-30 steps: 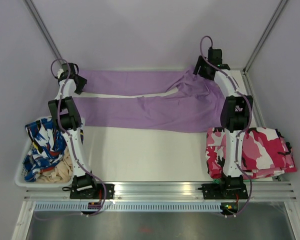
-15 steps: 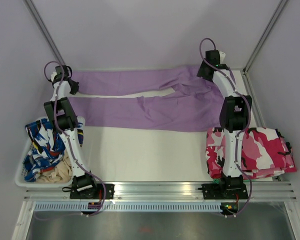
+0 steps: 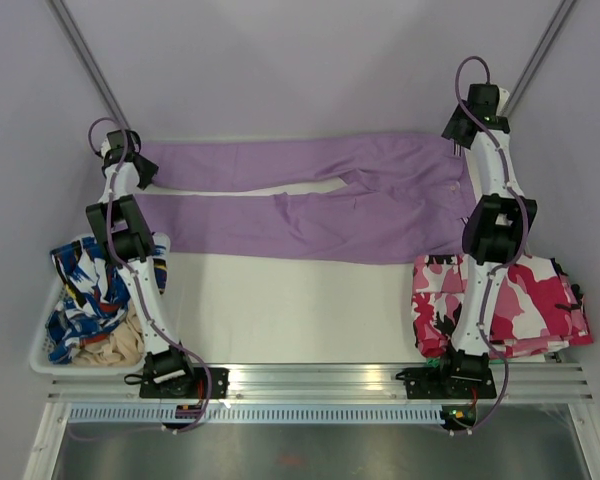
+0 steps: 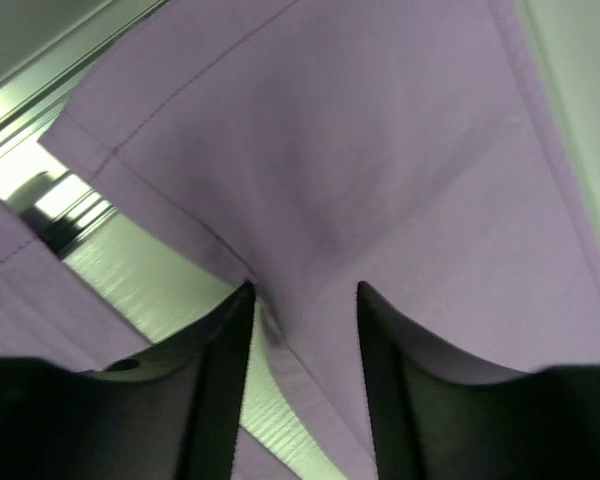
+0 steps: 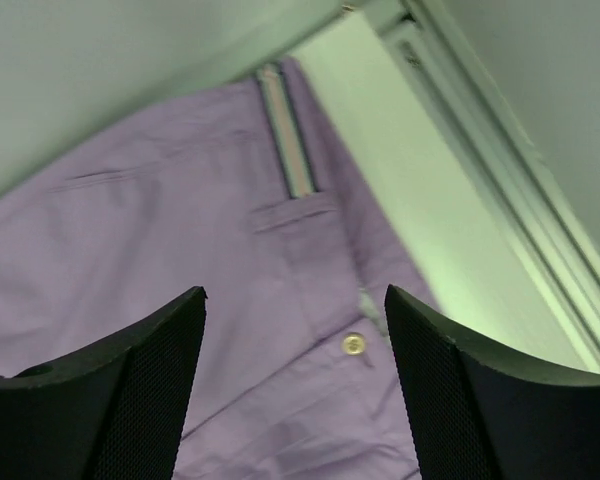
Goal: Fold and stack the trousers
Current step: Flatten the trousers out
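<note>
Trousers (image 3: 310,195) flat along far edge of surface (image 3: 280,300), waist at far-right corner. Left claw (image 4: 305,292) narrow, astride far leg's hem (image 4: 160,190), no pinch evident. Right claw (image 5: 295,292) wide above waistband (image 5: 288,140), empty. Pinch both layers squarely before folding.

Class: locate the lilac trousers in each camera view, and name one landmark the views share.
Top external: trousers spread across the table's far side.
Left wrist: trousers fill most of the frame, hem upper left.
Right wrist: trousers, buttoned waist, left and centre.
Shared landmark: the white tabletop.
</note>
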`<action>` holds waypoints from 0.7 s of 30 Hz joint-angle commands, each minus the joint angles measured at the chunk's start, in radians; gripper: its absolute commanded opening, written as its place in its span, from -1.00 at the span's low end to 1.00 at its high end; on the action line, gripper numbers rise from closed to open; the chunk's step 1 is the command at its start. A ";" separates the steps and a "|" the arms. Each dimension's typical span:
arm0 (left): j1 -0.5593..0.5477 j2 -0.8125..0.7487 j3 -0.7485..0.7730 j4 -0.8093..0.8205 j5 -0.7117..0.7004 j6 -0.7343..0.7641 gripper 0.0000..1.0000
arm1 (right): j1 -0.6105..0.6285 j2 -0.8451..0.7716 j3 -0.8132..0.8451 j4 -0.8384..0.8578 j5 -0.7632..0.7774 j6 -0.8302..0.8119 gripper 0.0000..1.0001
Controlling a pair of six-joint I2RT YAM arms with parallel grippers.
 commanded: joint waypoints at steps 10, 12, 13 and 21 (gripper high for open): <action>-0.139 -0.246 -0.003 0.203 0.031 0.335 0.55 | 0.126 -0.035 -0.056 0.102 -0.261 0.054 0.54; -0.161 -0.275 -0.023 0.214 0.043 0.368 0.58 | 0.134 -0.038 -0.125 0.110 -0.237 0.075 0.53; -0.162 -0.287 -0.028 0.211 0.060 0.372 0.59 | 0.170 -0.041 -0.146 0.115 -0.220 0.080 0.45; -0.207 -0.369 -0.088 0.216 0.125 0.361 0.68 | 0.146 -0.039 -0.343 0.073 -0.090 0.135 0.27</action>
